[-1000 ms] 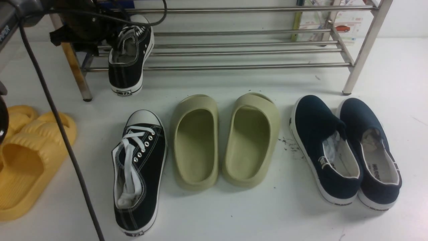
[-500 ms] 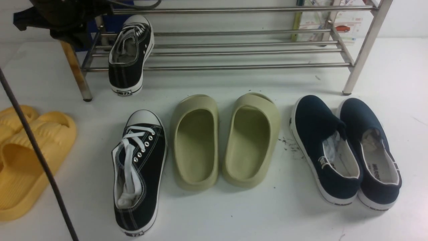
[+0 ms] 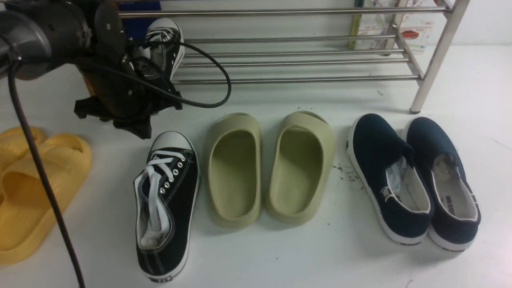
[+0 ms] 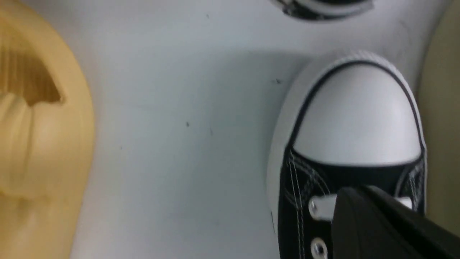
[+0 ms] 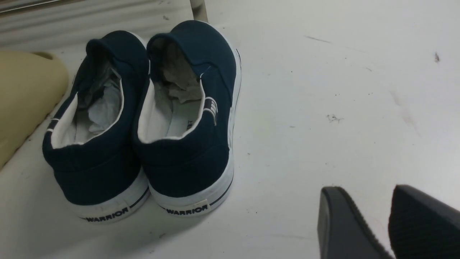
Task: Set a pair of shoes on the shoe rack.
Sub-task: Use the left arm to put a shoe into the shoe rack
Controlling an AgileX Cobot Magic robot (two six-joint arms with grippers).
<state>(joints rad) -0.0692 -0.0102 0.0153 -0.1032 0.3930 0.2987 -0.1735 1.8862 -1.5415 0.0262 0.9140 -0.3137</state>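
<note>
Right claw: your right claw hung low over the bare counter, its two pads a narrow gap apart, holding nothing.
Near sneaker: one black lace-up sneaker lay flat on the counter, toe toward the rack, just beside an olive slide.
Likely feel: light, with soft canvas sides that would give under pressure. The rubber sole and toe cap looked stiffer, and the loose white laces could snag.
Where to grip: you would probably do best pinching the heel collar, or across the sole edges at midfoot.
Left claw: your left claw hovered just beyond that toe cap. Both fingers showed, above the laces, shut together.
Far sneaker: the mate rested on the low bars, partly hidden by the arm.
Shoe rack: the steel rack stood at the back.
</note>
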